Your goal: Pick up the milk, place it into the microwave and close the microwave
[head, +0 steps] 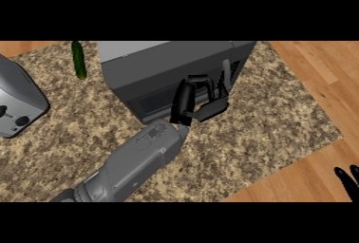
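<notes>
Head view: left robot hand [191, 100] lies against the microwave [168, 71].

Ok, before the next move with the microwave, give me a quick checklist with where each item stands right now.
1. Microwave door shut: ok, the microwave shows its front closed.
2. Milk inside: cannot tell, no milk shows anywhere in the head view.
3. Left hand free of any object: ok, its fingers rest against the microwave's front and hold nothing.
4. Right hand out of the way: ok, resting open at the lower right edge.
5. Cucumber and toaster clear of the door: ok, both lie to the left.
</notes>
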Action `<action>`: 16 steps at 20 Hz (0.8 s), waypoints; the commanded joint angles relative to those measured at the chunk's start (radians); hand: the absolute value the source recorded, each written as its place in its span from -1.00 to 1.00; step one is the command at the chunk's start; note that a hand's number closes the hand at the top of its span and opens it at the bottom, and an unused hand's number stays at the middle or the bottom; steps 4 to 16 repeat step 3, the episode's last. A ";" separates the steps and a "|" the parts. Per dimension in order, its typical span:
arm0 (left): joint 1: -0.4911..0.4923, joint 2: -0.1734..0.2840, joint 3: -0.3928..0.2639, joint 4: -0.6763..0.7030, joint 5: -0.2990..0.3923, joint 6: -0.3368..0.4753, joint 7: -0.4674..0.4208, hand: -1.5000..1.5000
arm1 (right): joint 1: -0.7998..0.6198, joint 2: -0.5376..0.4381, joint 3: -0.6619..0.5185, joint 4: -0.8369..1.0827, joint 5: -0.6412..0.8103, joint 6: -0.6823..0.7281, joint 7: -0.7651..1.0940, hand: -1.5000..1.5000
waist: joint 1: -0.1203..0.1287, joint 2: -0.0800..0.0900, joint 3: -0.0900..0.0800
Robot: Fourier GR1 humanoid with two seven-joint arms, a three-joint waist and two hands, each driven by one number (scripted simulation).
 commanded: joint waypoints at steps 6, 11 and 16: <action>-0.077 0.000 0.022 0.080 0.027 -0.039 0.008 1.00 | 0.008 -0.014 -0.004 -0.016 -0.021 0.032 -0.007 -1.00 | -0.017 0.020 0.000; -0.077 0.000 0.022 0.080 0.027 -0.039 0.008 1.00 | 0.008 -0.014 -0.004 -0.016 -0.021 0.032 -0.007 -1.00 | -0.017 0.020 0.000; -0.077 0.000 0.022 0.080 0.027 -0.039 0.008 1.00 | 0.008 -0.014 -0.004 -0.016 -0.021 0.032 -0.007 -1.00 | -0.017 0.020 0.000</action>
